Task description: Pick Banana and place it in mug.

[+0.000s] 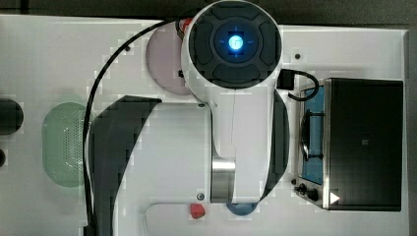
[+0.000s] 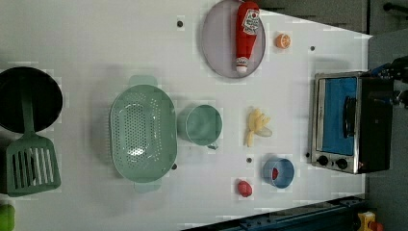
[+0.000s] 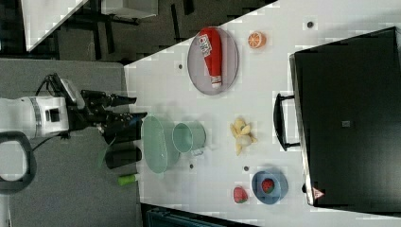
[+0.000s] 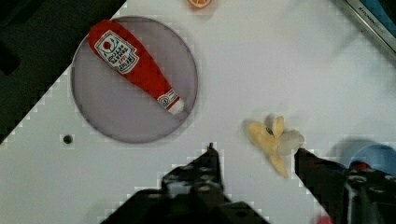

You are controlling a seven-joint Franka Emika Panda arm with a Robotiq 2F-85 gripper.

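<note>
Fingers (image 4: 208, 170) apart, apparently empty; banana (image 4: 273, 142) on table, beside mug (image 2: 202, 125).

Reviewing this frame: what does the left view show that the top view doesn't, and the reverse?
Left view alone: the banana lying free on the white table, the mug between it and the perforated basket, the ketchup bottle on its plate, the orange slice, and the spatula.

Top view alone: the arm from above, covering the table's middle, with its black cable.

Both: the basket, part of the plate, the toaster oven, the red strawberry and the blue bowl.
</note>
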